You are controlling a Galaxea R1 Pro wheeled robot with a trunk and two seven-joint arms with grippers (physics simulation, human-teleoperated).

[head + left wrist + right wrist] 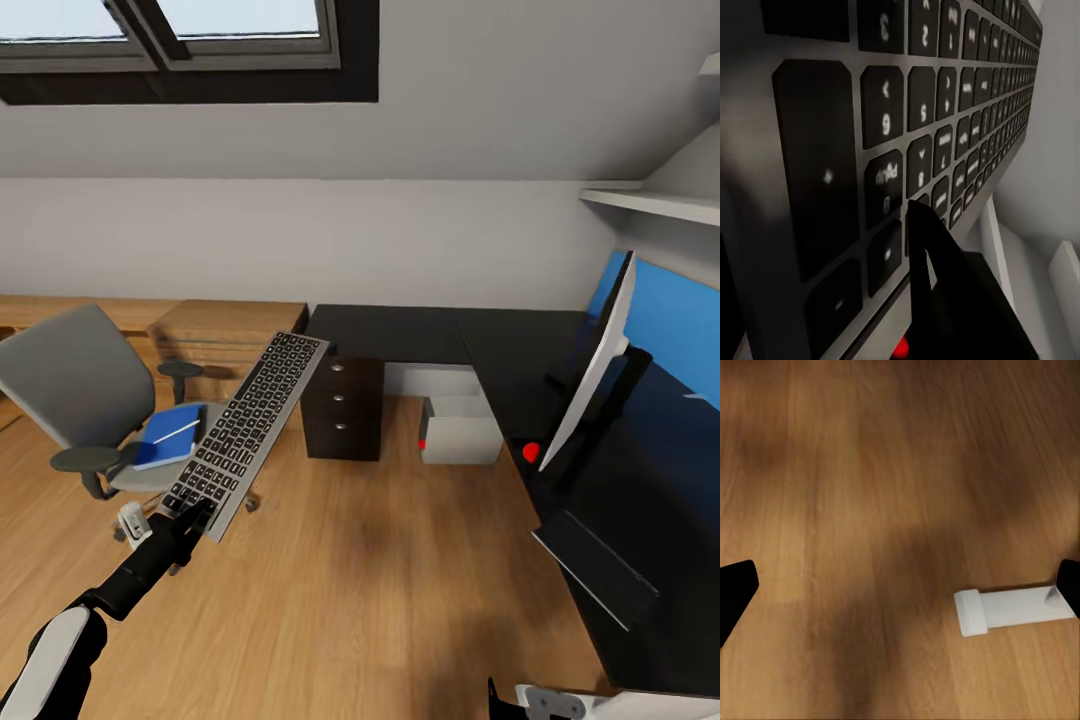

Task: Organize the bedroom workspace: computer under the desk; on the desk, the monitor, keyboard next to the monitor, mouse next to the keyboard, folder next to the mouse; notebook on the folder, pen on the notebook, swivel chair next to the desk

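The left claw (196, 517), nearest the camera, is clamped on the near end of the keyboard (246, 427) and holds it in the air, tilted, its length running up and away from the claw. In the left wrist view a black finger (924, 247) presses on the keyboard's (907, 142) edge beside its black keys.

In the right wrist view the right claw (900, 592) has its fingertips spread wide at either edge, nothing between them, above the wooden floor (870, 472); a white foot (1009, 611) lies on the floor near one fingertip.

Just left of the left claw and a little beyond it stands the chair (85, 400), with the folder (170, 435) flat on its seat and the pen (176, 431) lying on the folder.

Far to the claw's right a dark notebook (597, 566) lies on the desk (420, 335), with the monitor (593, 362) leaning beyond it in front of the blue panel (680, 320).

Farther off, the drawer unit (343, 407) sits under the desk, and right of it the computer (460, 430) rests on the floor (380, 560) beneath the desktop.

A wooden chest (225, 330) stands against the wall past the keyboard's far end.
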